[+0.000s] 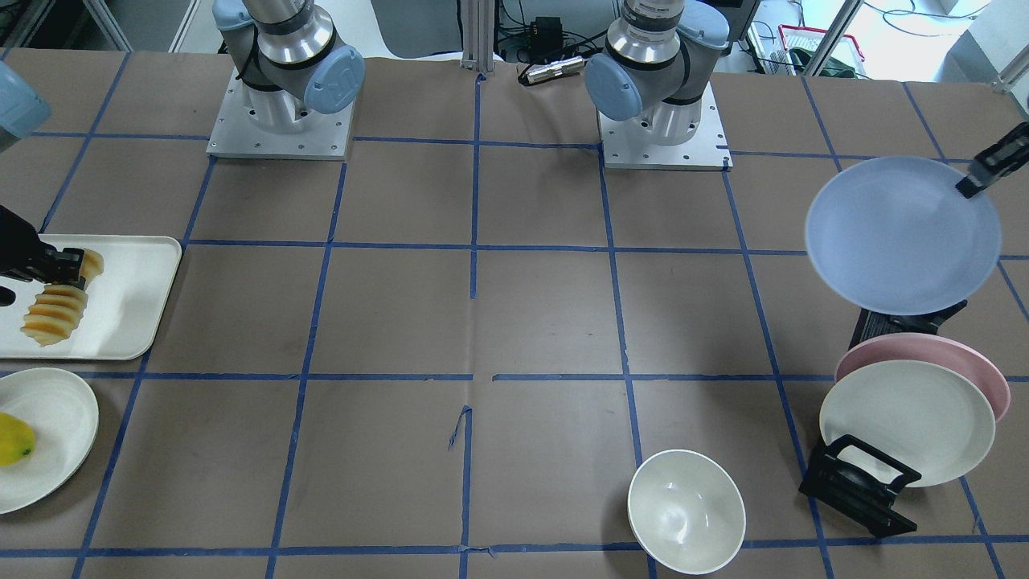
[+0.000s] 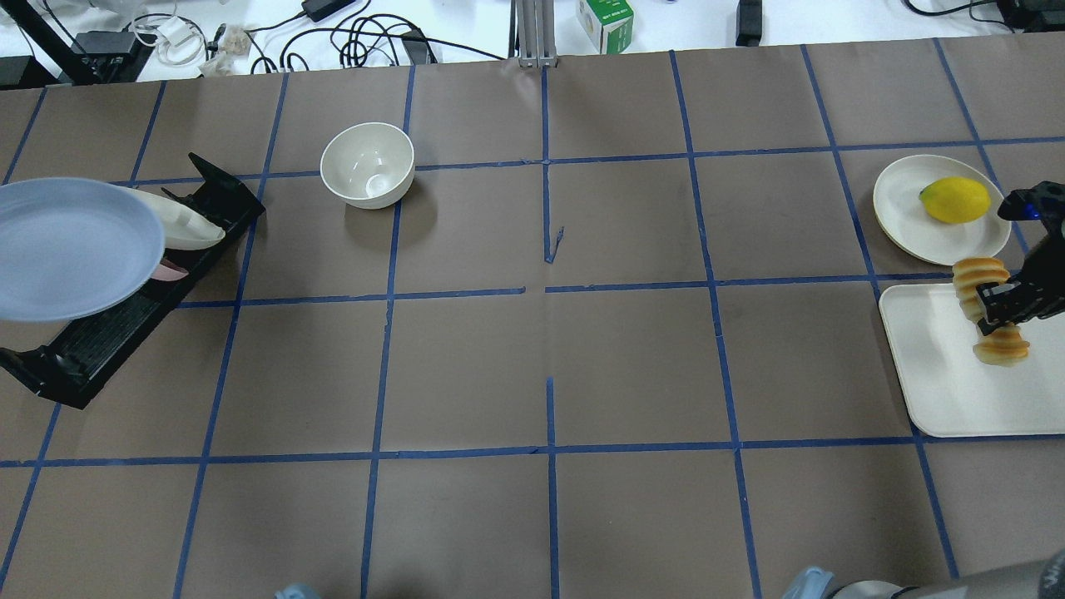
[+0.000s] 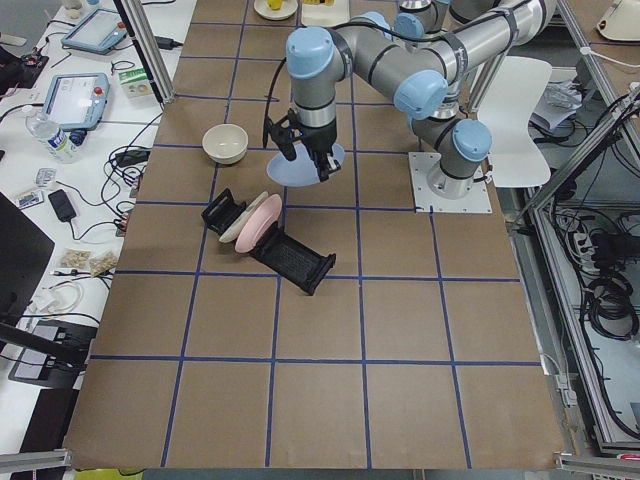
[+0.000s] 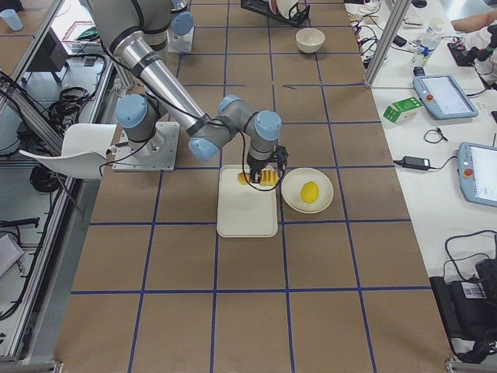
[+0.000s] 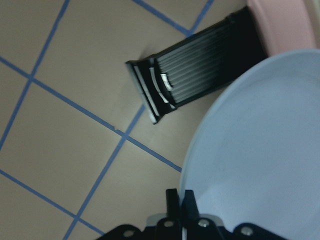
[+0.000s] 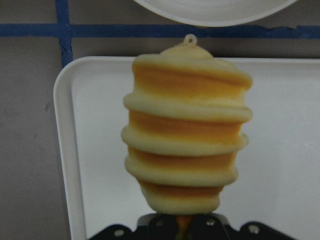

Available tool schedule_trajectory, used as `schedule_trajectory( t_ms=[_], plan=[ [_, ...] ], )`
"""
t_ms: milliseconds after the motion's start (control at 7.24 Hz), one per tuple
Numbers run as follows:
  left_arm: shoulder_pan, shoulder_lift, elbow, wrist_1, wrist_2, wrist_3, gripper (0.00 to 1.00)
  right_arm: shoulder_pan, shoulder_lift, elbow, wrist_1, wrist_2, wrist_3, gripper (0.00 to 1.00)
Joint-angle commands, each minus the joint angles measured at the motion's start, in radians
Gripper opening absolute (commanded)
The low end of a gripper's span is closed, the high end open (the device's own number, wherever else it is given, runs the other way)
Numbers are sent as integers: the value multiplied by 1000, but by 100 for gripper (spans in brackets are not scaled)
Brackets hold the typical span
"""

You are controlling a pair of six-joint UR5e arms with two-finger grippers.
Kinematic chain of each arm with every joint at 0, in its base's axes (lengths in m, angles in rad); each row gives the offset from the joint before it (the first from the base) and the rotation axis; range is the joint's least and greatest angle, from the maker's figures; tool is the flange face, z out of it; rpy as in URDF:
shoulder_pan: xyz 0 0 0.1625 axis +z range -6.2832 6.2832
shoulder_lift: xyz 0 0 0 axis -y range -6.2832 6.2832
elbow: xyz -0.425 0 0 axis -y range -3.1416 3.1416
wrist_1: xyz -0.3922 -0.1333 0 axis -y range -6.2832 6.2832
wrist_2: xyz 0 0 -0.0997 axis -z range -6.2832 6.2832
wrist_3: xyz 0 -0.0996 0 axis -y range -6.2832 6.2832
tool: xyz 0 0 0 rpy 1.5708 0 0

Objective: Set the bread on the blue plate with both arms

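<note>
The bread (image 1: pixel 55 310), a sliced orange-and-cream loaf, is gripped near its middle by my right gripper (image 1: pixel 71 269), which is shut on it over the white tray (image 1: pixel 137 281). It also shows in the overhead view (image 2: pixel 980 273) and the right wrist view (image 6: pixel 187 150). My left gripper (image 1: pixel 969 186) is shut on the rim of the blue plate (image 1: pixel 900 237) and holds it in the air above the black rack (image 1: pixel 860 482). The left wrist view shows the plate (image 5: pixel 260 160) pinched between the fingertips (image 5: pixel 174 197).
A pink plate (image 1: pixel 965 354) and a cream plate (image 1: pixel 904 422) stand in the rack. A white bowl (image 1: pixel 685 511) sits near the operators' edge. A lemon (image 1: pixel 12 438) lies on a white plate (image 1: pixel 56 418) beside the tray.
</note>
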Motion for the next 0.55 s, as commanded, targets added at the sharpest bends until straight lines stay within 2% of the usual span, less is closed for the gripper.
schedule_trajectory(
  t_ms=[0, 138, 276, 414],
  plan=[
    [-296, -22, 6, 18, -122, -82, 0, 16, -2, -78, 105, 9, 44, 0],
    [-383, -55, -29, 60, -188, -90, 0, 55, -3, -133, 160, -3, 50, 0],
    [-425, -109, -75, 177, -280, -93, 0, 80, -3, -205, 264, -2, 85, 0],
    [-467, -146, -130, 233, -357, -133, 0, 83, 3, -262, 317, -3, 90, 0]
  ],
)
